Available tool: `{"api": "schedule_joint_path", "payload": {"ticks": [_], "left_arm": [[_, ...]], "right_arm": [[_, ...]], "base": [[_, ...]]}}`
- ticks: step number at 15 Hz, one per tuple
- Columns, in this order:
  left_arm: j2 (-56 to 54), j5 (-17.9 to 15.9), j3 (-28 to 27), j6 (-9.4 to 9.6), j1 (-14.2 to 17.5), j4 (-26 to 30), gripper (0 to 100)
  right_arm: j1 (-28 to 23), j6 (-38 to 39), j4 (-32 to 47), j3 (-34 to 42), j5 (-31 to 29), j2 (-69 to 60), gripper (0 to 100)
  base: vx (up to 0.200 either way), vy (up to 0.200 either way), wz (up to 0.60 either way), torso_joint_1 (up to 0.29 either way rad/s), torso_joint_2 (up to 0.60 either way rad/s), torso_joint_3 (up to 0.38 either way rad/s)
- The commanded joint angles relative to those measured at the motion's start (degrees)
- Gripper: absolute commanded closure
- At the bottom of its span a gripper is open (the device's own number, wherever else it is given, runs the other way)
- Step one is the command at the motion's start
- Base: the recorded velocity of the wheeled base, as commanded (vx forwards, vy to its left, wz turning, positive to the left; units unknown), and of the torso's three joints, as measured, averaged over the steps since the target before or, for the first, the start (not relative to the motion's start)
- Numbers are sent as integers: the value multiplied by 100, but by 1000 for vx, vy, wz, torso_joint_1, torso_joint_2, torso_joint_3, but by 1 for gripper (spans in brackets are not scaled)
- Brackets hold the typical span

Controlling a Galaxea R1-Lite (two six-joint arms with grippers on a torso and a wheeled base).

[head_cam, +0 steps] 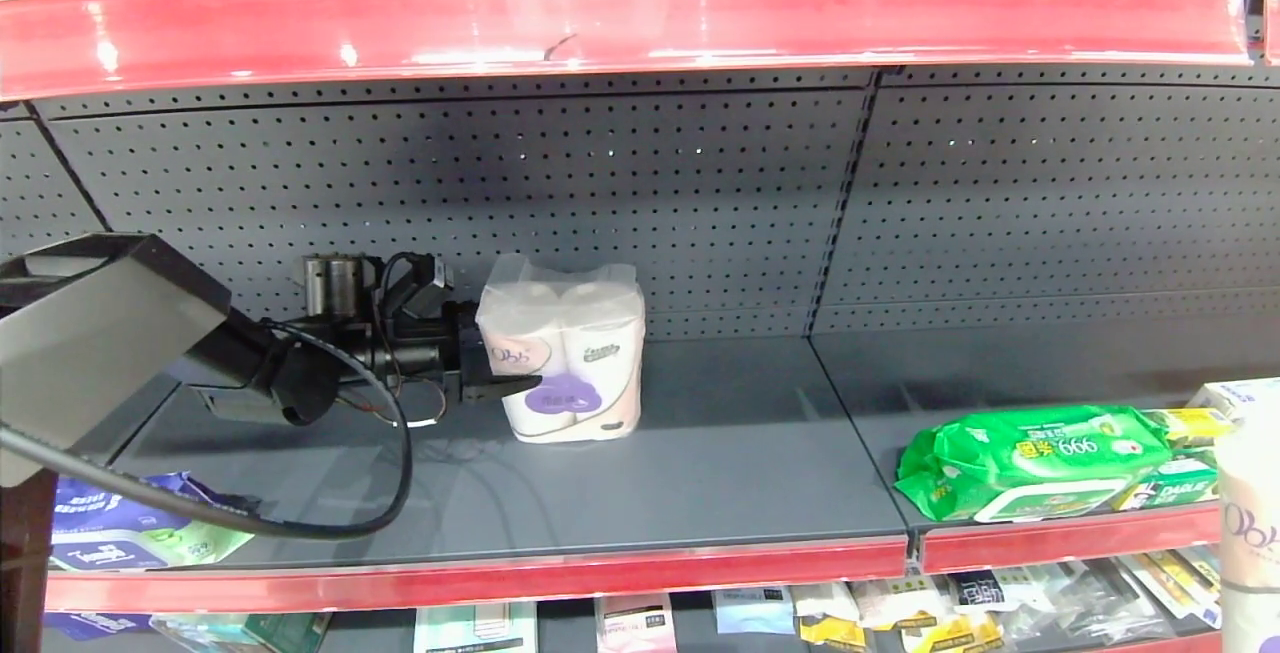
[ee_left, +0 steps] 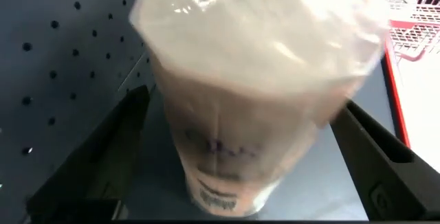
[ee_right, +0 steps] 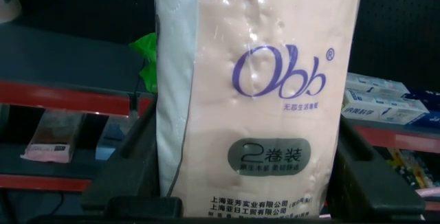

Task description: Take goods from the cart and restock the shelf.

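straddling the toilet-roll pack [head_cam: 565, 358] with the left gripper [head_cam: 505, 373], fingers [ee_left: 103, 162] spread wide, one on each side, contact with the wrapper not clear. standing upright on the grey shelf [head_cam: 700, 473], that pack, close to the pegboard back. pinching a second pack [ee_right: 254, 93] upright between the pads of the right gripper [ee_right: 247, 148], out in front of the shelf's right end. lying flat in the right bay, well apart from the first pack, a green wipes pack [head_cam: 1030, 458].

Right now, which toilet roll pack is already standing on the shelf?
The pack straddled by the left gripper, upright on the grey shelf; the other pack is held by the right gripper, off it.
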Motion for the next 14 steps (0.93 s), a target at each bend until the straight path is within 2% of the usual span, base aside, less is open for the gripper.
{"api": "schedule_joint_path", "payload": {"ticks": [1, 3, 8, 11, 14], "left_arm": [[124, 40, -152, -10, -52, -29, 0], [124, 66, -170, -142, -148, -38, 0], [168, 75, -267, -168, -254, -38, 0], [203, 75, -416, -379, -333, -38, 0], [221, 154, -425, -414, -394, -38, 0]], "right_arm": [[1, -3, -1, 7, 5, 3, 100], [-7, -3, -1, 7, -4, 3, 100], [-7, -3, 8, 15, 5, 12, 100], [1, -3, 8, 15, 5, 21, 100], [1, -3, -1, 15, 5, 21, 100]], "base": [[0, 0, 0, 0, 0, 0], [0, 0, 0, 0, 0, 0], [0, 0, 0, 0, 0, 0], [0, 0, 0, 0, 0, 0], [0, 0, 0, 0, 0, 0]]}}
